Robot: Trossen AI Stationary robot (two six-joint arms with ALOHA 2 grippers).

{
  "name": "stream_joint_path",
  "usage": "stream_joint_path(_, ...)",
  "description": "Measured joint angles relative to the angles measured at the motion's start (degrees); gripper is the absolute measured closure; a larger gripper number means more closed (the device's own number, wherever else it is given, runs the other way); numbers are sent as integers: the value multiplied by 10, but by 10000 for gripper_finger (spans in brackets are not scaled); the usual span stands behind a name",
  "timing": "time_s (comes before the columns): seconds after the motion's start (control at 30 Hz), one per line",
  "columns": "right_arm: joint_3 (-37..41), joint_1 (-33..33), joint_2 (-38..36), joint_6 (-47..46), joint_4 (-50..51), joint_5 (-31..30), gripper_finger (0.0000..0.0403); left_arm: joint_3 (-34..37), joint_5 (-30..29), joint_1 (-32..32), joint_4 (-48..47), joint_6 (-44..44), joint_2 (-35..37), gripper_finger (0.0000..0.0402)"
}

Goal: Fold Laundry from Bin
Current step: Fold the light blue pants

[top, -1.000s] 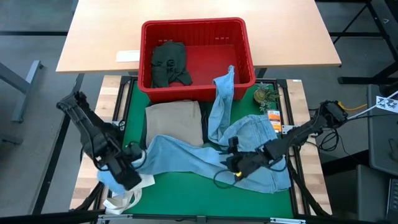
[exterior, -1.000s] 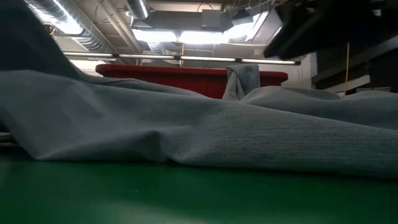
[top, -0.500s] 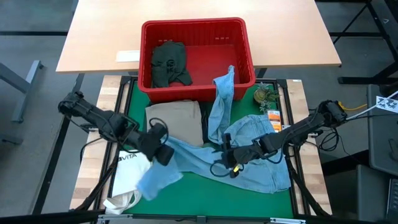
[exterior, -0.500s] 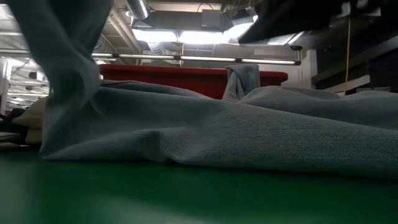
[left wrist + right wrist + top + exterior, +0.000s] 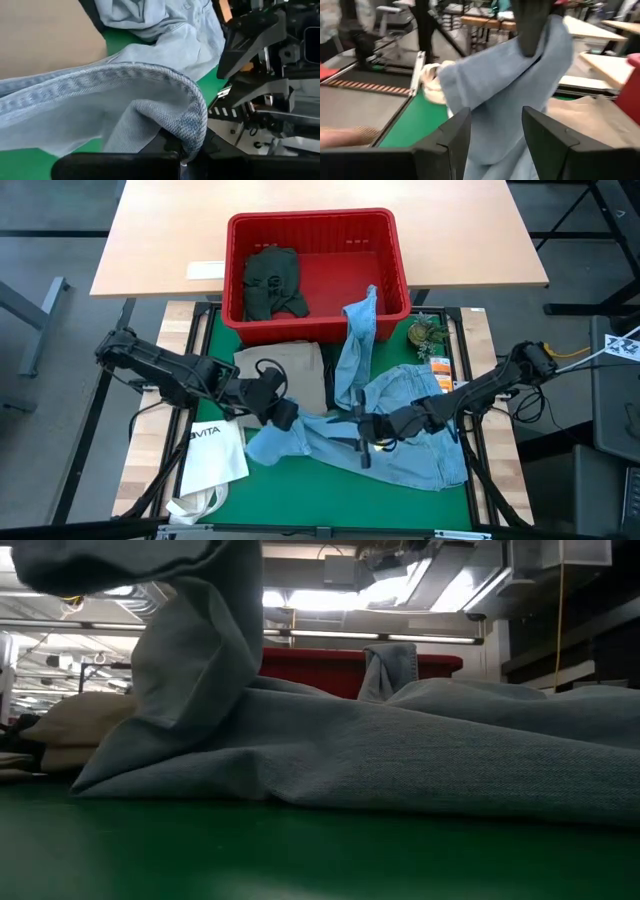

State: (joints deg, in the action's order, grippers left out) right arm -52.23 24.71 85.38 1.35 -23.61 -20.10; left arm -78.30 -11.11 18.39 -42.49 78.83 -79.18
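Near edge of the green worktop (image 5: 300, 480): one white tote bag (image 5: 215, 455), left. Centre: light blue jeans (image 5: 400, 435), soft denim, lying left to right. The left gripper (image 5: 283, 416), fingers clenched on a lifted leg end; the right gripper (image 5: 362, 430) above the jeans, fingers spread, grasping nothing. Beyond: folded tan trousers (image 5: 280, 370). Farthest: one red slotted bin (image 5: 315, 225) holding one dark green piece (image 5: 272, 280).

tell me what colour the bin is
Red; the bin shows best in the high view.

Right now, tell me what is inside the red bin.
The red bin holds a dark green garment; a light blue jeans leg drapes over its front rim. Anything beneath the garment is hidden.
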Motion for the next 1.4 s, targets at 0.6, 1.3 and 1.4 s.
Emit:
stream_joint_path(0.6,0,12,48,-41,-73,19,226,2,-62,-3,71,-61,0,398)
stream_joint_path(1.3,-3,34,123,-52,-171,-90,226,2,-65,-3,76,-61,0,396)
stream_joint_path(1.4,-24,34,142,-54,-191,-72,226,2,-65,-3,76,-61,0,396)
